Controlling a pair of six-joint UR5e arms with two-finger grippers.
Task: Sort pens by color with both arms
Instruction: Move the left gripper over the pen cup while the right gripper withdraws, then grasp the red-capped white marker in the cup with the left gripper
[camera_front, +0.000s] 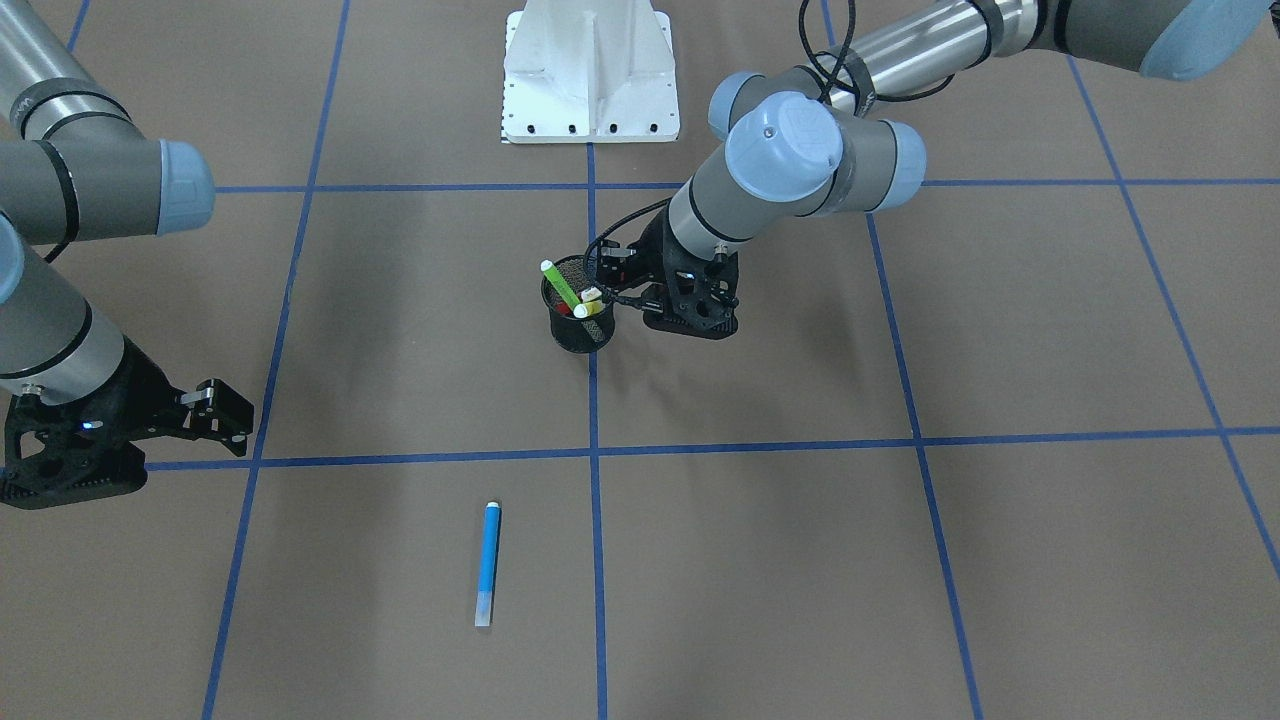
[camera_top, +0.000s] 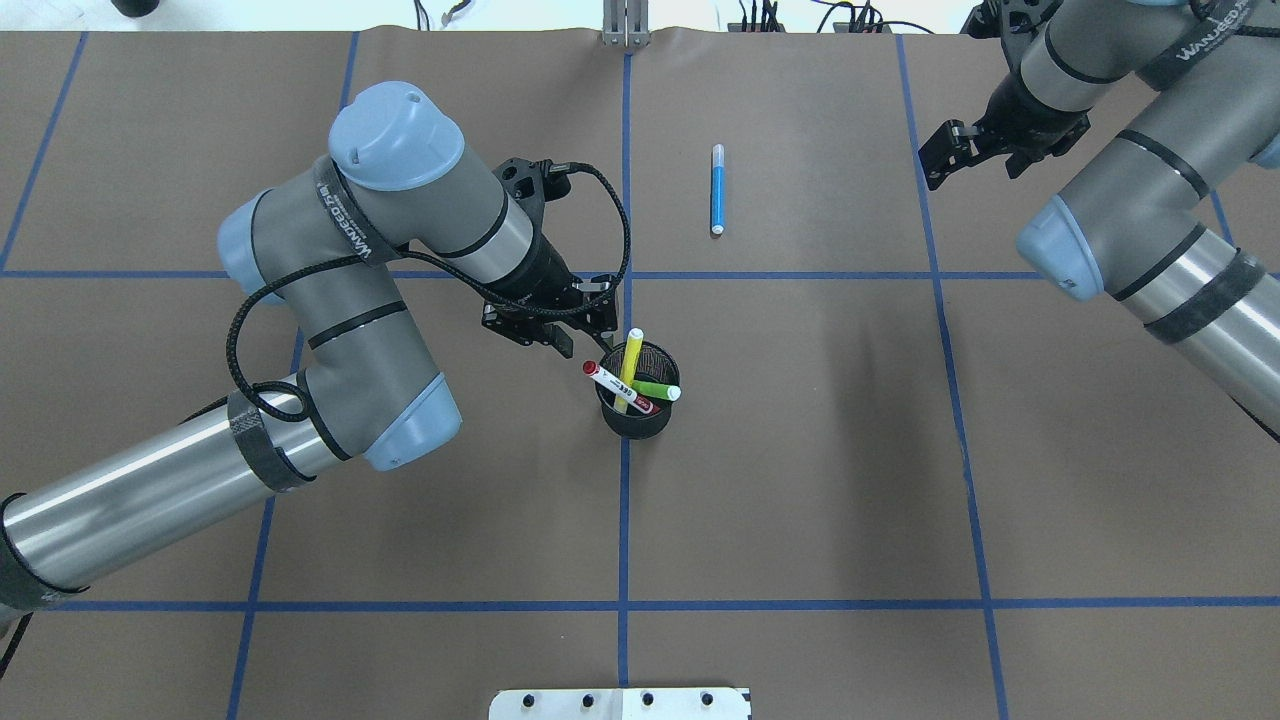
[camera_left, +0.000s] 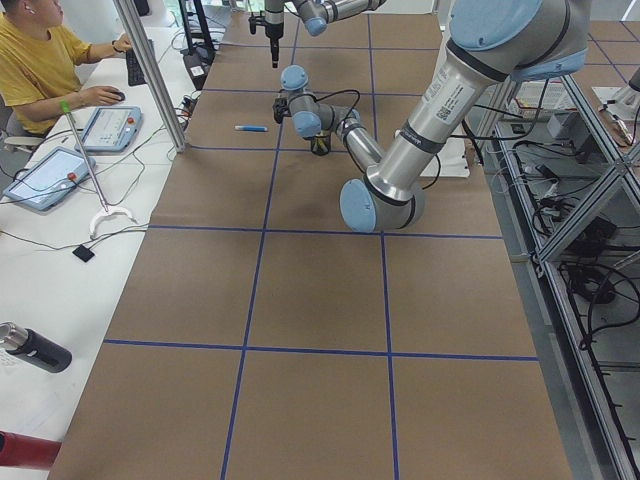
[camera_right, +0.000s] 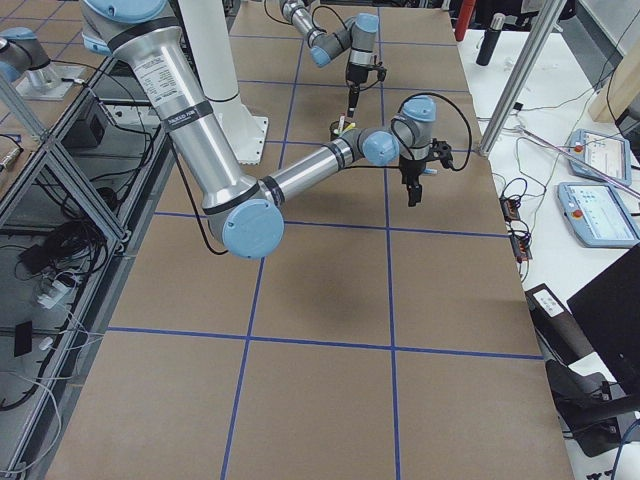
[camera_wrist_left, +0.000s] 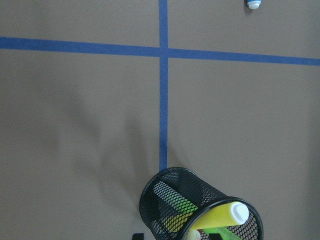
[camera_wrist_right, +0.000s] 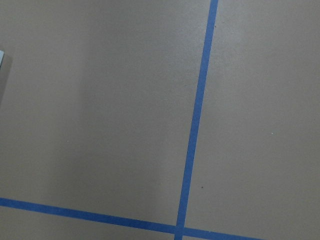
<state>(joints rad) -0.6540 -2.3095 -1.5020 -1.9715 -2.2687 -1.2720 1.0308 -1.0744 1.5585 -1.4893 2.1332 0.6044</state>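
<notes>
A black mesh cup (camera_top: 637, 418) stands at the table's middle. In it lean the yellow pen (camera_top: 630, 362), the white pen with red ends (camera_top: 612, 382) and the lime green pen (camera_top: 657, 389). The blue pen (camera_top: 717, 188) lies flat on the table, far from the cup. My left gripper (camera_top: 585, 335) is open and empty, right beside the cup's rim on its left. My right gripper (camera_top: 940, 158) is open and empty, above the table to the right of the blue pen. In the left wrist view the cup (camera_wrist_left: 165, 200) and the yellow pen (camera_wrist_left: 222, 217) sit at the bottom edge.
The robot's white pedestal base (camera_front: 590, 75) stands at the table's near edge. Blue tape lines (camera_top: 625, 520) divide the brown table into squares. An operator (camera_left: 45, 70) sits at a side desk with tablets, off the table.
</notes>
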